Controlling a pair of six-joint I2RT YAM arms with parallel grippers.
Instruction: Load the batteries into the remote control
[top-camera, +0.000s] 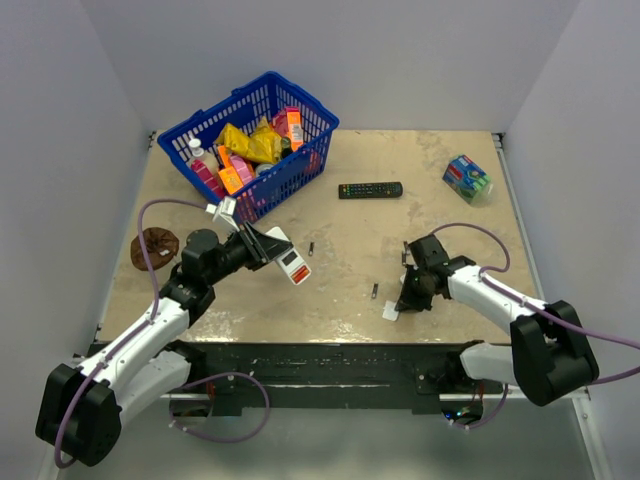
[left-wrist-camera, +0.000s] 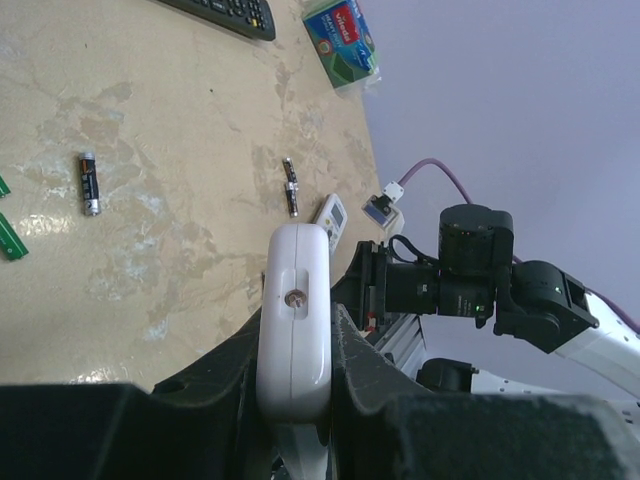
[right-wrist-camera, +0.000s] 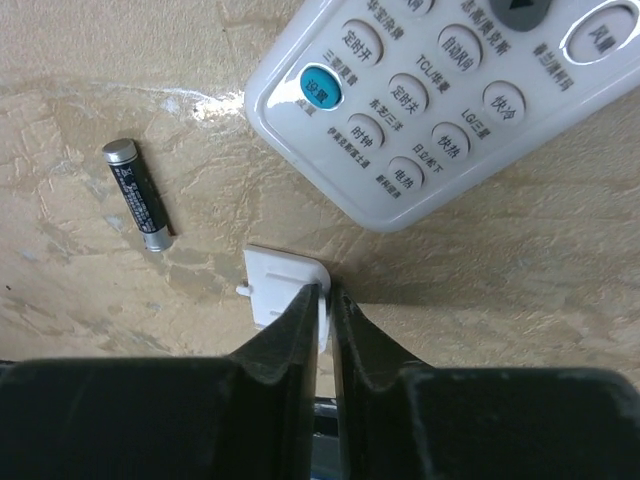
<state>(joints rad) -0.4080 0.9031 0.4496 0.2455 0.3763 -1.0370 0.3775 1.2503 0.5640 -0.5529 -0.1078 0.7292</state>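
My left gripper (top-camera: 274, 250) is shut on the small white remote control (top-camera: 294, 264) and holds it off the table, red panel up. The left wrist view shows the remote control (left-wrist-camera: 293, 310) edge-on between the fingers. Four dark batteries lie loose on the table: one (top-camera: 311, 248) near the held remote, three (top-camera: 375, 291) by my right gripper (top-camera: 405, 298). The right gripper (right-wrist-camera: 324, 300) is pinched shut on the edge of a thin white battery cover (right-wrist-camera: 280, 280) that lies on the table. A black battery (right-wrist-camera: 138, 194) lies left of it.
A white remote with grey buttons (right-wrist-camera: 450, 100) lies just beyond the cover. A long black remote (top-camera: 370, 189) lies mid-table. A blue basket (top-camera: 300, 175) of packets stands back left. A green sponge pack (top-camera: 467, 178) is back right, a brown disc (top-camera: 154, 247) far left.
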